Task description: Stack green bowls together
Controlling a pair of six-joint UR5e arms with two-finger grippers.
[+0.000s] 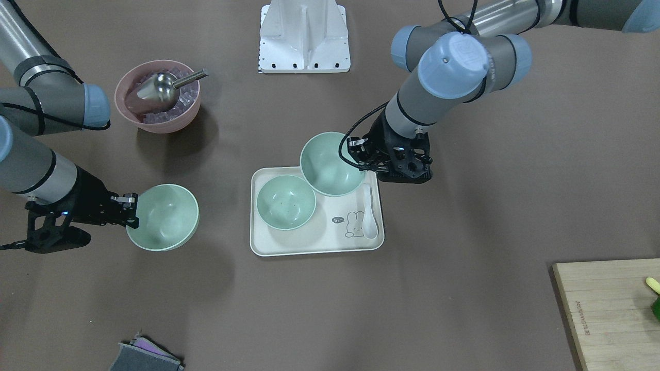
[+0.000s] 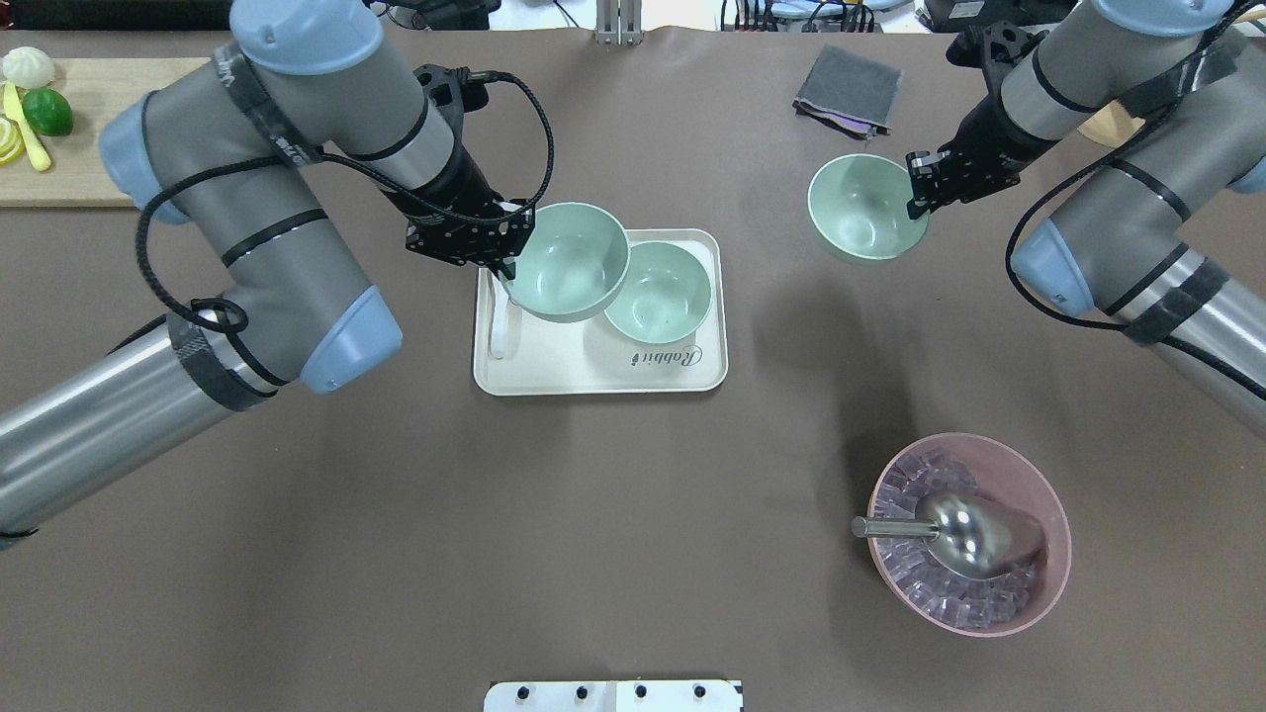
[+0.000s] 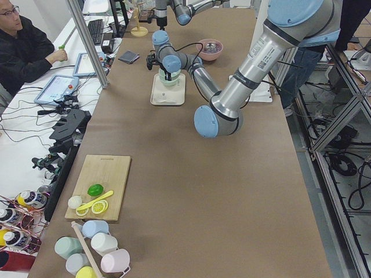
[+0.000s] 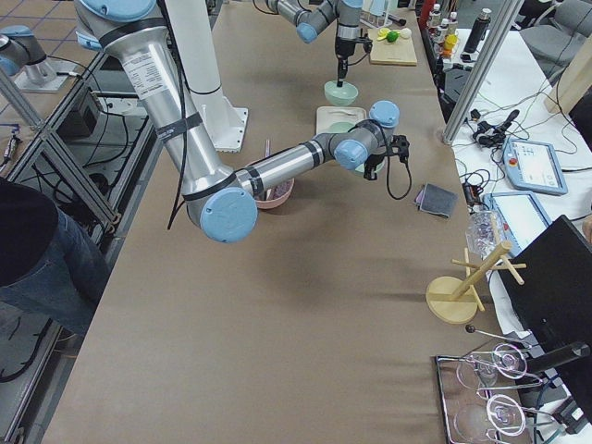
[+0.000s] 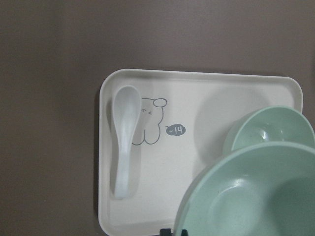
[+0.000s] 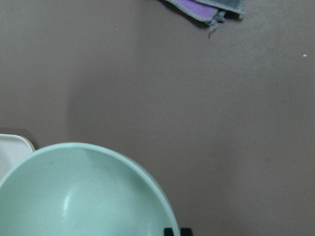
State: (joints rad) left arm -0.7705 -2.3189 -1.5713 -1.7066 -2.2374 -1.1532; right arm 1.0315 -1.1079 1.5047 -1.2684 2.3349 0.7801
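Note:
Three pale green bowls show. My left gripper (image 2: 504,259) is shut on the rim of one green bowl (image 2: 569,259) and holds it tilted above the cream tray (image 2: 593,374), overlapping a second green bowl (image 2: 661,292) that sits in the tray. The left wrist view shows the held bowl (image 5: 256,196) partly over the tray's bowl (image 5: 270,130). My right gripper (image 2: 916,194) is shut on the rim of the third green bowl (image 2: 860,210) and holds it above the table, right of the tray. The right wrist view shows it too (image 6: 83,196).
A white spoon (image 2: 499,331) lies at the tray's left end. A pink bowl (image 2: 1058,514) with ice and a metal scoop (image 2: 964,534) stands near right. A grey cloth (image 2: 849,89) lies far right, and a cutting board (image 2: 79,129) with fruit far left.

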